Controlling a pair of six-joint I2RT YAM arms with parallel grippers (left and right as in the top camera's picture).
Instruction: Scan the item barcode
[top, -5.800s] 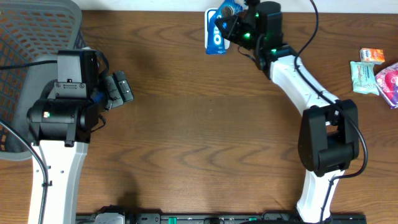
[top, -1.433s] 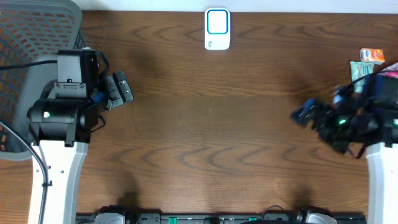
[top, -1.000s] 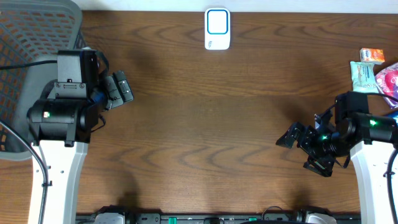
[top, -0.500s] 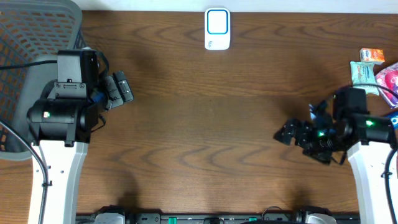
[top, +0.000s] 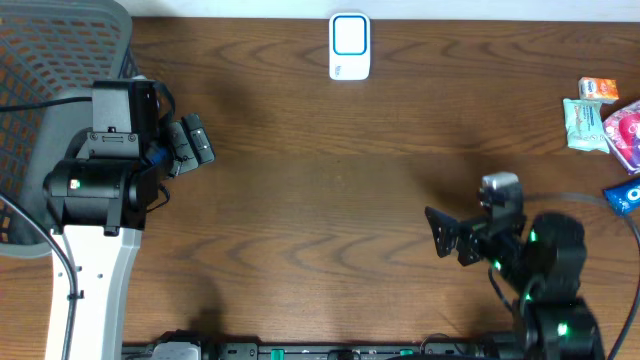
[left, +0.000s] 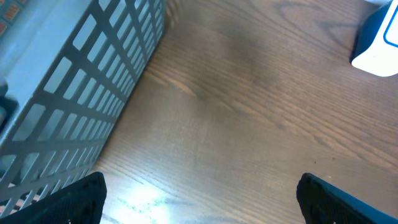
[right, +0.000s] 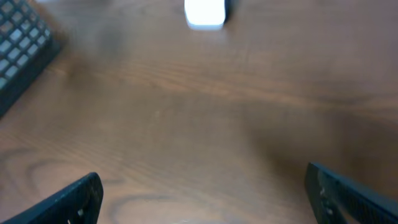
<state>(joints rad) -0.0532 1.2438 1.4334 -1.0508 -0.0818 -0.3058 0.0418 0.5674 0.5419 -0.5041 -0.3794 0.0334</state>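
The white scanner with a blue face (top: 349, 45) stands at the table's far edge; it also shows in the left wrist view as the scanner (left: 377, 42) and in the right wrist view as the scanner (right: 204, 12). A blue snack pack (top: 624, 196) lies at the right edge of the table, apart from both grippers. My right gripper (top: 446, 238) hovers near the front right, pointing left, open and empty; seen from the wrist, the right gripper (right: 205, 202) has only bare wood between its fingers. My left gripper (top: 190, 142) is open and empty beside the basket, as the left gripper (left: 202, 205) also shows from the wrist.
A grey mesh basket (top: 60, 55) fills the far left corner, its wall (left: 74, 106) close to the left gripper. A green packet (top: 585, 122), an orange packet (top: 598, 89) and a pink pack (top: 626, 135) lie at the far right.
My right arm has swung back from the scanner toward the table's front edge, its open gripper now pointing left. The blue pack now shows on the table. The left arm is still.
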